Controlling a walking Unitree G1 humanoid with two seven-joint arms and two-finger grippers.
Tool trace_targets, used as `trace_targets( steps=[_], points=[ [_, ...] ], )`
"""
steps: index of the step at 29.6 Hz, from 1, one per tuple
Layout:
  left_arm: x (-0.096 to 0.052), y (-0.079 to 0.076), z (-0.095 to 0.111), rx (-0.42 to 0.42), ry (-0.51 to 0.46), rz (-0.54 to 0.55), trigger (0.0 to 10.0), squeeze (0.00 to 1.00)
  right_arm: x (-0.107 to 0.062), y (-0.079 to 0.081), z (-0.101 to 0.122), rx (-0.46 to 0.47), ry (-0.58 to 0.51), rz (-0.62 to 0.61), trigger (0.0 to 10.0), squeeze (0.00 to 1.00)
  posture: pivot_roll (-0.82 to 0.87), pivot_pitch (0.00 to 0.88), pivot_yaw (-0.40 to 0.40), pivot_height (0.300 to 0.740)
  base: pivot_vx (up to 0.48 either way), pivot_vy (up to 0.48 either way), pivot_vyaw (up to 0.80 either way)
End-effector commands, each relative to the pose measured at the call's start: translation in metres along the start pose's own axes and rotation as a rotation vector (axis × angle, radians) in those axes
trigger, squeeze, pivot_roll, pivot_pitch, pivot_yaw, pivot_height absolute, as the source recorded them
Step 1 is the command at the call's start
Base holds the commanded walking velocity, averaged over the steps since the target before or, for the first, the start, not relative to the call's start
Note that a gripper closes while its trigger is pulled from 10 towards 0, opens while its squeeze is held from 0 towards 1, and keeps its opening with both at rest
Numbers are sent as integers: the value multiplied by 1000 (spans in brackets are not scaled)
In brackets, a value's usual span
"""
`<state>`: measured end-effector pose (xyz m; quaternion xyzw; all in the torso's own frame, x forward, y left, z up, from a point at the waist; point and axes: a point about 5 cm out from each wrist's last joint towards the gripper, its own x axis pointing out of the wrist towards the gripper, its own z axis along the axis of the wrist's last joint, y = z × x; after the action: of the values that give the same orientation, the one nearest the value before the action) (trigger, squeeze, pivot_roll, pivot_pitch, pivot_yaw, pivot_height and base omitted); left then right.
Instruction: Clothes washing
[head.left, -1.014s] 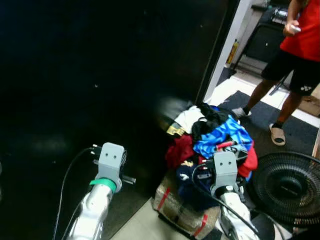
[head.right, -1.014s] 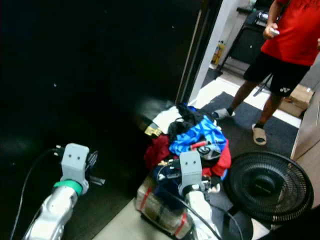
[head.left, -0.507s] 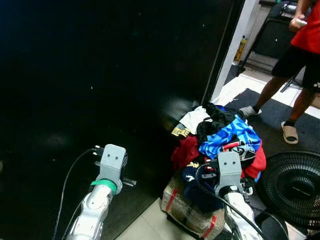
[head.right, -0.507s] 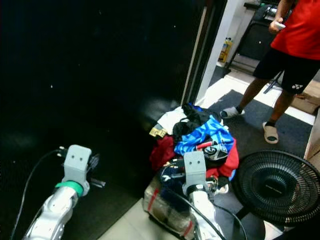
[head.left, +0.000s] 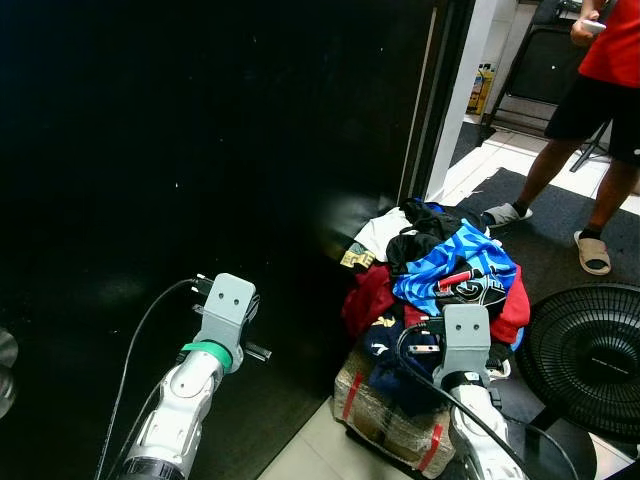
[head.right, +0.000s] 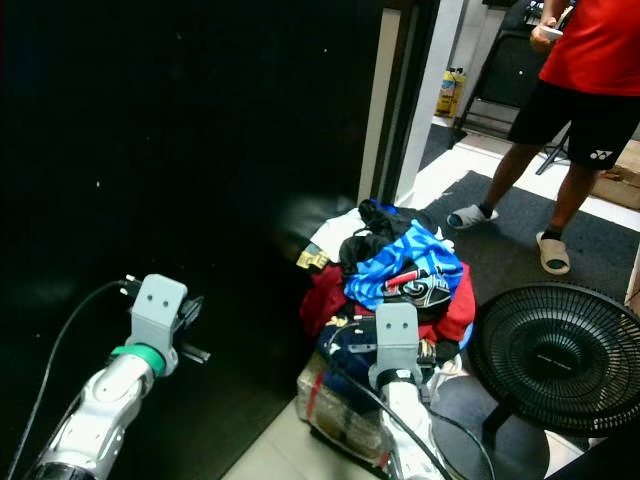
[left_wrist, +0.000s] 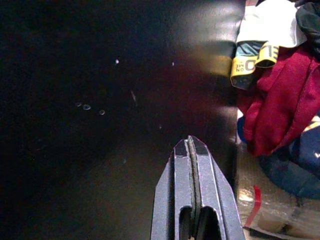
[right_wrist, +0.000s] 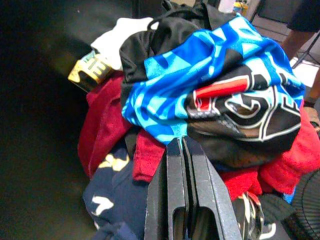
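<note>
A heap of clothes (head.left: 440, 290) lies on a wrapped box with red tape (head.left: 385, 428) on the floor, against a black glossy wall. On top is a blue patterned shirt (right_wrist: 200, 70) with a black, red and white print; red, white, black and navy garments lie under it. My right gripper (right_wrist: 181, 142) is shut and empty, just short of the heap, level with the red cloth below the blue shirt. My left gripper (left_wrist: 189, 141) is shut and empty, pointing at the black wall left of the heap. Both silver arms reach forward, the left (head.left: 215, 330) and the right (head.left: 466, 345).
The black wall (head.left: 200, 150) takes up the whole left side. A black floor fan (head.left: 592, 352) stands right of the heap. A person in a red shirt and black shorts (head.left: 600, 90) stands on a dark mat at the back right, by a doorway with a yellow bottle (head.left: 485, 85).
The whole picture has shifted, so the camera has moved: heap and fan sit a little further right and nearer. The person has stayed in place. Both arms hold the same pose, grippers still shut.
</note>
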<state>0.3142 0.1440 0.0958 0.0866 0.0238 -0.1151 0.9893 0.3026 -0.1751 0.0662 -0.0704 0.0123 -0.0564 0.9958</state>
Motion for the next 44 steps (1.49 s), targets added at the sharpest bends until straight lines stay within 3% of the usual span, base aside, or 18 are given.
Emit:
trace_targets(
  steps=[1,8,17,21,25,30,40,42,44],
  points=[
    [-3,0,-11,-34,48,13,10000,0,2,3,1,11,-5,10,10000,0,24,0,92,740,0,0,0],
    [1,-4,-8,-28,34,3,10000,0,-1,-4,1,-5,-10,5,10000,0,-25,0,89,740,0,0,0],
    [14,-18,6,-59,-11,-39,10000,0,-13,-30,2,-64,-18,-31,10000,0,-118,10,84,740,0,0,0],
    [15,-18,7,-61,-16,-44,10000,0,-15,-30,3,-65,-21,-29,10000,0,-123,22,65,740,0,0,0],
    [15,-5,8,-54,-28,-3,10000,0,-14,-14,5,-49,-16,23,10000,0,-87,9,-5,740,0,0,0],
    [14,1,8,-69,-32,52,10000,0,-11,-6,9,-53,-24,79,10000,0,-60,13,-8,740,0,0,0],
    [9,-12,3,-132,-20,54,10000,0,-7,-9,14,-28,-40,59,10000,0,-61,0,-4,740,0,0,0],
    [13,-13,5,-125,-22,34,10000,0,-7,-5,16,13,-38,33,10000,0,-81,0,46,740,0,0,0],
    [13,-12,5,-122,-22,26,10000,0,-7,-5,16,23,-37,21,10000,0,-81,0,46,740,0,0,0]
  ],
)
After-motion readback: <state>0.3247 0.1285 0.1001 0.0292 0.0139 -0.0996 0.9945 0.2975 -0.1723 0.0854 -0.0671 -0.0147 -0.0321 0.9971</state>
